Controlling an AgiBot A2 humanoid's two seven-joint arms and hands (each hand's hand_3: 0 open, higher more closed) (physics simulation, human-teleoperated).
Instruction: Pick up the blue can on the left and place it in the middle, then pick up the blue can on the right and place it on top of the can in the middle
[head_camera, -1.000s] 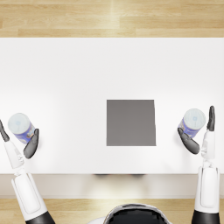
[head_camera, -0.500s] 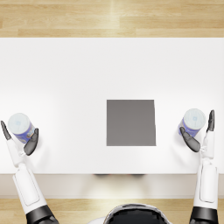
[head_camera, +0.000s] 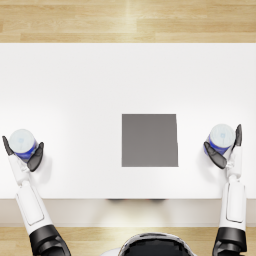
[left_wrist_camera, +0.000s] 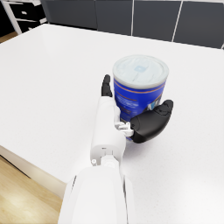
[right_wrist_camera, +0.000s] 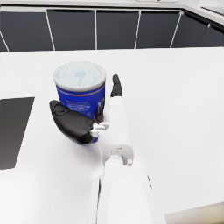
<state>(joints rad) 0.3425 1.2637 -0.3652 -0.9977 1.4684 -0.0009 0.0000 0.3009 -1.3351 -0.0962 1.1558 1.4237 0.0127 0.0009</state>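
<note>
The left blue can (head_camera: 22, 141) with a pale lid stands on the white table (head_camera: 90, 90) near its left front corner. My left hand (head_camera: 23, 156) cups it: the thumb (left_wrist_camera: 152, 123) lies against one side and the fingers (left_wrist_camera: 106, 85) reach straight past the other, while the can (left_wrist_camera: 139, 89) stands upright. The right blue can (head_camera: 221, 137) stands near the right front corner. My right hand (head_camera: 225, 151) brackets it the same way, with thumb (right_wrist_camera: 70, 122) on one side of the can (right_wrist_camera: 81, 94) and straight fingers (right_wrist_camera: 116, 85) on the other. Neither can is lifted.
A dark grey square mat (head_camera: 149, 140) lies flat at the table's middle, between the two cans. The table's front edge (head_camera: 128, 198) runs just behind both wrists. Wooden floor shows beyond the far edge, and dark cabinets (right_wrist_camera: 113, 28) stand past the table.
Both hands have slid a little forward along their cans, thumbs coming closer around them. The cans and the mat have stayed where they were.
</note>
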